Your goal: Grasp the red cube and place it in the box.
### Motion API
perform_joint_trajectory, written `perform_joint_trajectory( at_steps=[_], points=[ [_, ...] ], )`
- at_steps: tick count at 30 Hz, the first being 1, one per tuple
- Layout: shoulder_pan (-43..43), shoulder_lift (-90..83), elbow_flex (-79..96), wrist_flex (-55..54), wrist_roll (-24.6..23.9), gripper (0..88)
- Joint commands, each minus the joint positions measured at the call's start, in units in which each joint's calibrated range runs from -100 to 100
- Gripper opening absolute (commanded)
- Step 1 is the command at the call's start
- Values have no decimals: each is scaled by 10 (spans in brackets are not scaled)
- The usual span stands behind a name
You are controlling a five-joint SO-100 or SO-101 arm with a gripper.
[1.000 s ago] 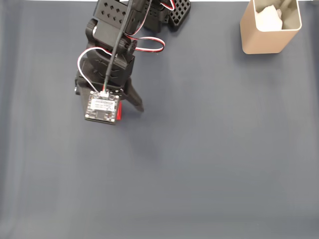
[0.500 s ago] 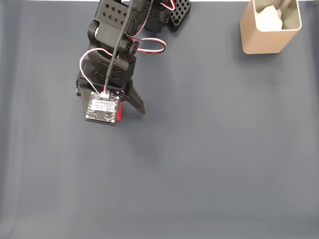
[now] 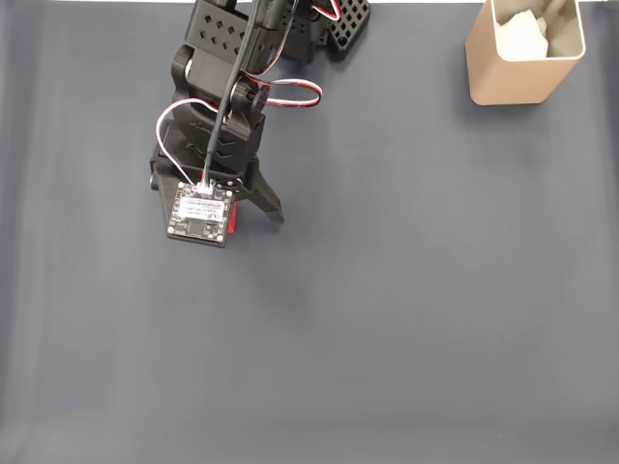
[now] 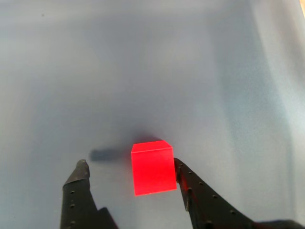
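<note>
The pincer (image 4: pixel 128 167) gapes wide around the red cube (image 4: pixel 152 168); the box (image 3: pixel 525 50) stands well apart.

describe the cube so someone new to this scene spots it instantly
On the dark grey-blue table mat, follow the black arm to its two-finger gripper. Between the open fingers sits the small bright red plain-faced cube, close against the right finger in the wrist view. It is the only red block; the tall beige box stands far off.

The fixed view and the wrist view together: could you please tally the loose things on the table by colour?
Red: 1, the red cube, sitting between the gripper's open fingers.
Beige: 1, the box, with white material inside.
Total: 2
</note>
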Motion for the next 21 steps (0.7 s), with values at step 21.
perform_joint_trajectory(
  at_steps=[21],
  points=[
    [-5,12,-32,-1,-6,119]
  ],
)
